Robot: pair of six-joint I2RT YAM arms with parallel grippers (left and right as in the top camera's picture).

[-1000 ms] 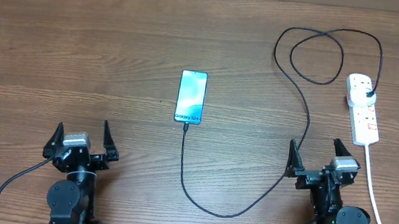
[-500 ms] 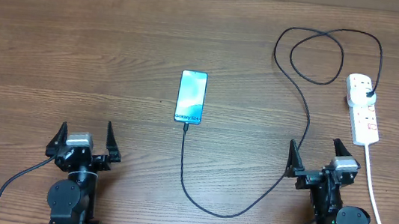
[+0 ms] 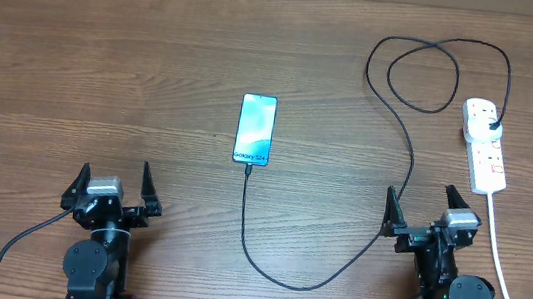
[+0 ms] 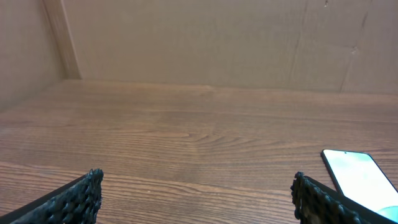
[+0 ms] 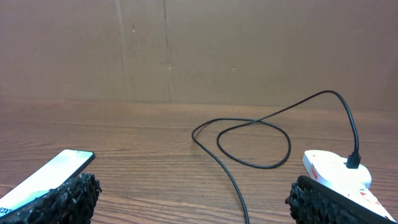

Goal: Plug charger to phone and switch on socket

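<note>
The phone (image 3: pixel 256 130) lies flat in the middle of the wooden desk (image 3: pixel 107 51), with its blue screen facing up. The charger (image 3: pixel 411 171) is a long thin black cable. One end sits at the phone's near short edge and looks plugged in. From there the cable runs toward the near side of the desk and curves to the right. It goes up past the right arm and makes a loop at the far right. Its black plug is stuck into the far end of the socket (image 3: pixel 487 160). The socket is a white power strip with red marks, lying on the right side of the desk. Its thick white cord (image 3: pixel 498 264) runs toward the near edge, just beside the right arm. I cannot tell if the switch is on.

The left gripper (image 3: pixel 113 168) sits at the near left, well apart from the phone. Its two fingers are spread wide apart and hold nothing. The right gripper (image 3: pixel 421 192) sits at the near right, near the socket. Its fingers are wide apart too, with nothing in them. A brown cardboard wall (image 4: pixel 186 37) stands behind the desk.
</note>
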